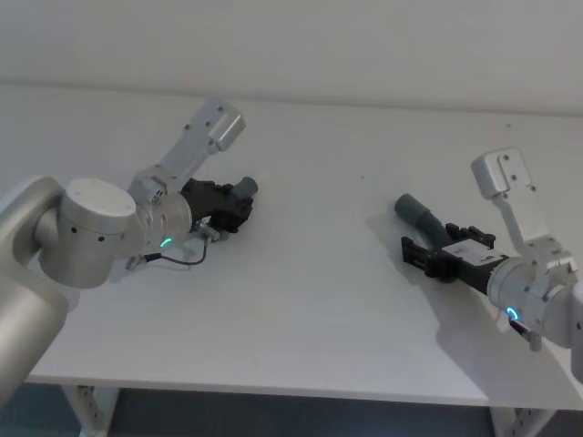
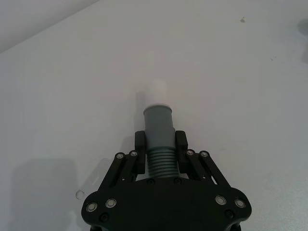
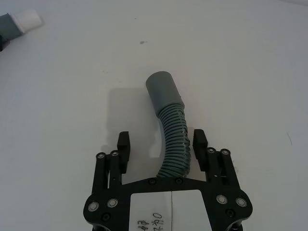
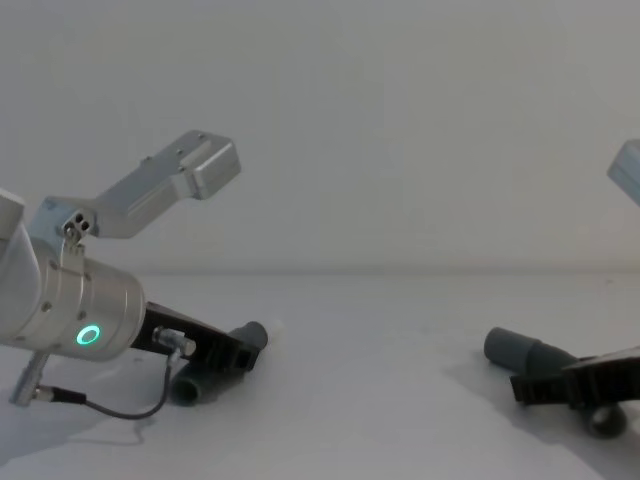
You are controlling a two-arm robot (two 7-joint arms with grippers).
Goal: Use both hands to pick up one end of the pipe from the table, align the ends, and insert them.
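- Likely light, with floppy ribs and stiff smooth grey cuffs; best gripped on the ribs behind the cuff.
- Left black two-finger gripper clamped white-tipped dark grey ribbed hose piece on matte white table.
- Right black gripper straddled second grey hose piece, unclenched.

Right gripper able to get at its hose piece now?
Probably yes: the right gripper has open fingers either side of the ribbed hose piece on the table, nothing between. The left gripper is shut on the white-tipped piece.

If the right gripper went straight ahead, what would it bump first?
The ribbed hose piece lying between the right gripper's open fingers. Past its cuff, only bare table seems ahead, though depth is unclear.
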